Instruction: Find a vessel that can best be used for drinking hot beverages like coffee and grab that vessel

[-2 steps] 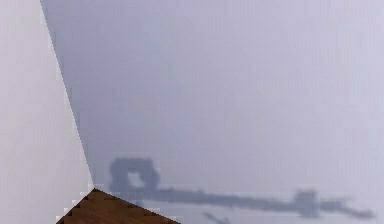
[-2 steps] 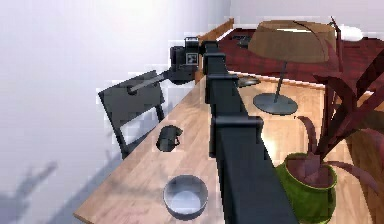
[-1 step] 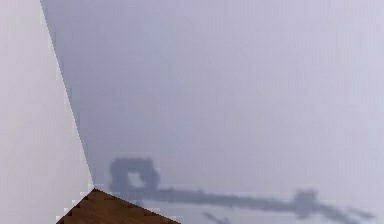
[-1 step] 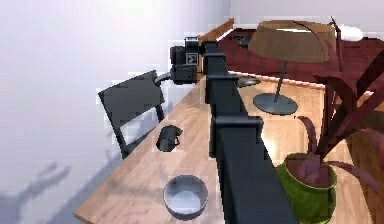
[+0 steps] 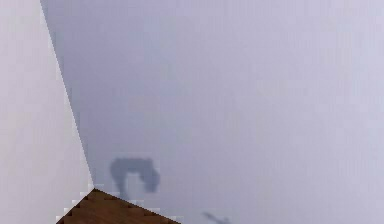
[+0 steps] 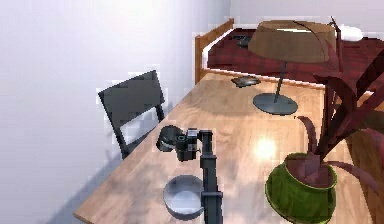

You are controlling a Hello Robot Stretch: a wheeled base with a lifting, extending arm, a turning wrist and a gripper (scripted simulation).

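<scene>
A wooden table (image 6: pixel 240 130) carries a lamp (image 6: pixel 290 42) with a brown shade. Just beside the lamp's base, on the side toward the bed (image 6: pixel 232 55), lies a small dark flat thing (image 6: pixel 243 82). Near the lamp, toward the arm side view's lower right, stands a red-leaved plant (image 6: pixel 335 110) in a round green pot (image 6: pixel 300 190). Well apart from the lamp, past the table's left edge, stands a dark chair (image 6: pixel 132 100) against the pale wall.

The arm (image 6: pixel 210 180) rises from the bottom edge, and the gripper (image 6: pixel 166 140) sits between the lamp and the chair, over the table's left edge. I cannot tell how its fingers stand, nor whether it holds anything.

Farther from the lamp than the gripper, just beside the arm, lies a low grey dish (image 6: pixel 184 196). It is perhaps the drinking vessel, though it may be only a bowl.

The forward view shows two pale walls (image 5: pixel 230 90) meeting, with a wedge of brown wood (image 5: pixel 105 208) at the bottom.
</scene>
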